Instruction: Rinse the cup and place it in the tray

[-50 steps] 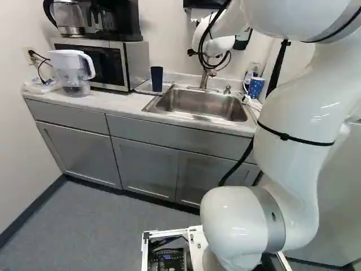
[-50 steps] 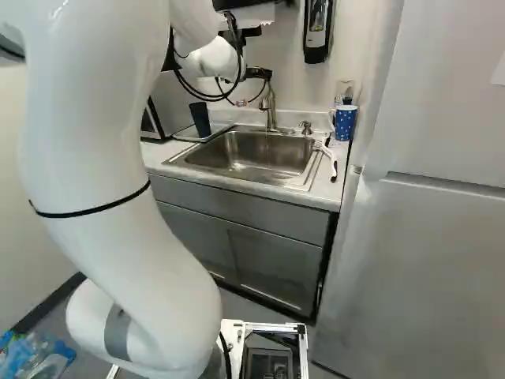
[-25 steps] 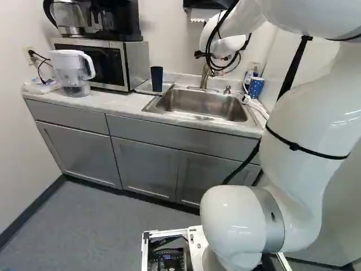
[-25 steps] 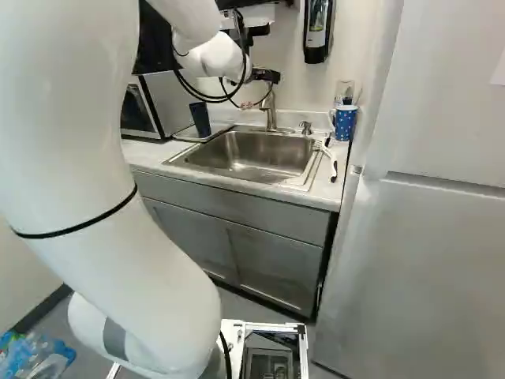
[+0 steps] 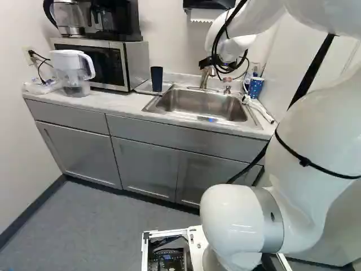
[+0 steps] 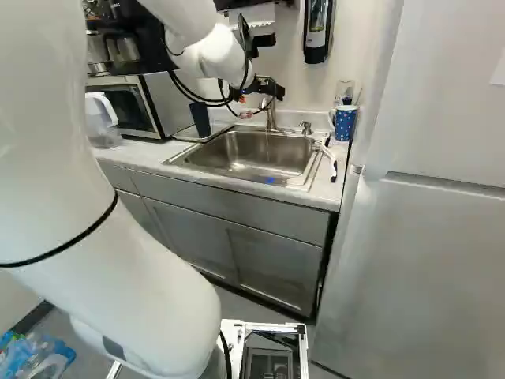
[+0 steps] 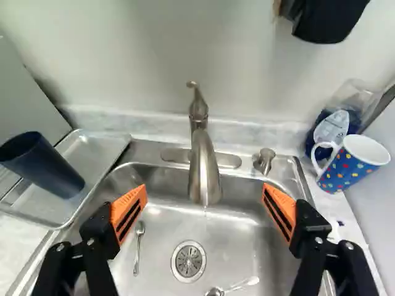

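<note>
Hovering over the sink (image 7: 247, 246), my gripper (image 7: 205, 192) stood wide open, holding nothing. Dark cup (image 7: 43, 166) stood in the tray (image 7: 92, 148), left of the sink: placing looked done, rinsing unconfirmed. If the spotted mug (image 7: 347, 166), right of the sink, was meant, both steps remained. Sink was satiny steel; tray shallow, metallic; cup smooth, tapered; pads (image 7: 125, 206) orange, slotted.

Wht arm (image 5: 316, 127) – blk band (image 5: 304, 162), blk cables (image 5: 215, 48).
</note>
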